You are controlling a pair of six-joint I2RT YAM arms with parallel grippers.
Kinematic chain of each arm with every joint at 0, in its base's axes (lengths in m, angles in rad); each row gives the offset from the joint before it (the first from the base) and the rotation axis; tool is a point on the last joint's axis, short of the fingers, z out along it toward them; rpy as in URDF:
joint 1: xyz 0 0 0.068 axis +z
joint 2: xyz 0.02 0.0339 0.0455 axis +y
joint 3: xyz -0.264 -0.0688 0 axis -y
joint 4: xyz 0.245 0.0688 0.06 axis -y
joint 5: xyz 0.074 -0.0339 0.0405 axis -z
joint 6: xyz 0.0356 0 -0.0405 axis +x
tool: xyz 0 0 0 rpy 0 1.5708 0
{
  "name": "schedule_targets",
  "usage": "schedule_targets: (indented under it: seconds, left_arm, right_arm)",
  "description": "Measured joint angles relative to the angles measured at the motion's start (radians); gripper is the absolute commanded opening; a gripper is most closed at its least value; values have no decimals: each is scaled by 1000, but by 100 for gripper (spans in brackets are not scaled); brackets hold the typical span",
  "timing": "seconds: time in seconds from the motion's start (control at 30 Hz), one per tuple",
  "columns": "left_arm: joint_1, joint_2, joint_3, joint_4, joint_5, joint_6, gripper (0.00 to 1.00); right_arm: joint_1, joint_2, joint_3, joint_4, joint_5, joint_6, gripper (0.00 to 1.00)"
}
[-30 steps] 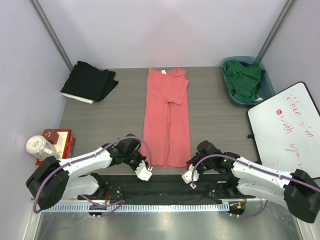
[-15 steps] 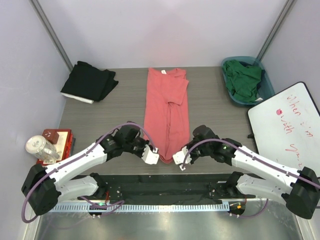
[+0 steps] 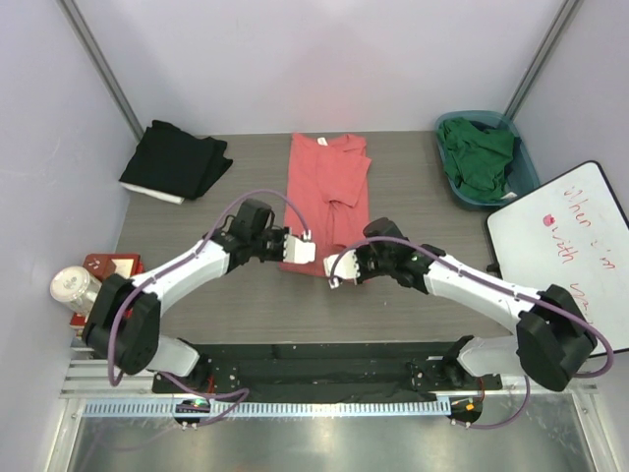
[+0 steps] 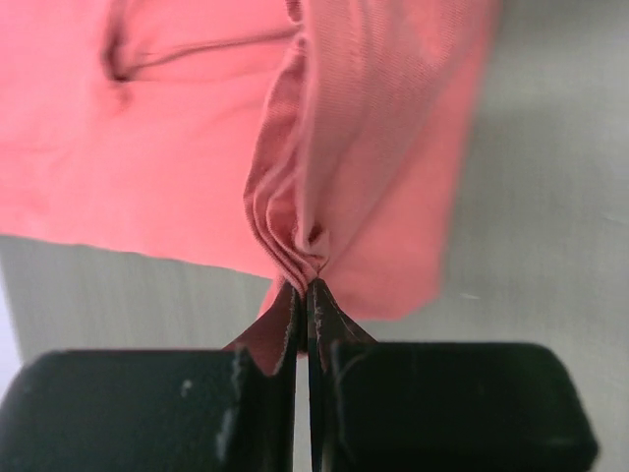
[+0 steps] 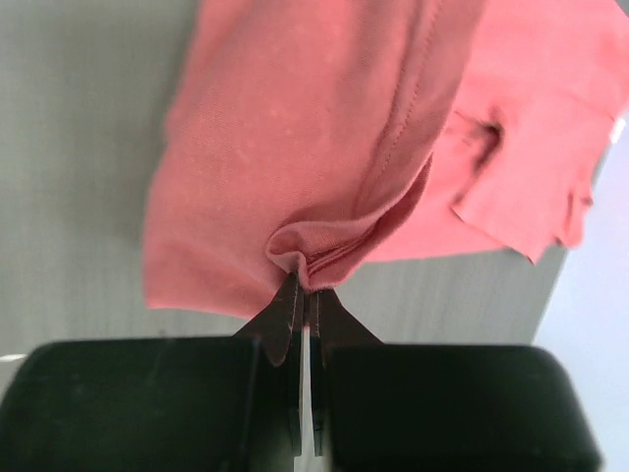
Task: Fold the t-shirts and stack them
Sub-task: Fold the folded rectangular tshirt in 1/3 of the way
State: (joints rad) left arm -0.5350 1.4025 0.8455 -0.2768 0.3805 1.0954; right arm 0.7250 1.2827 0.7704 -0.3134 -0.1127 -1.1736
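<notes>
One coral-pink t-shirt (image 3: 327,187), long axis near-to-far, neck end farthest.

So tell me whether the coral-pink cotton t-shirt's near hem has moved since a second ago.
Yes. Pinched in the left gripper and right gripper, the hem of the coral-pink t-shirt has travelled away from the table's near edge, toward its collar.
</notes>
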Motion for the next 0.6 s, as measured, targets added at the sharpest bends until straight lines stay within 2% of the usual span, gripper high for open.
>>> schedule_targets:
  seconds: [0.27, 0.6]
  left_arm:
    - [41, 180, 203, 69, -14, -14, 0]
    - [91, 347, 335, 87, -14, 8, 0]
  right_arm:
    - [-128, 169, 77, 168, 21, -24, 1]
    - [-213, 406, 237, 328, 29, -45, 1]
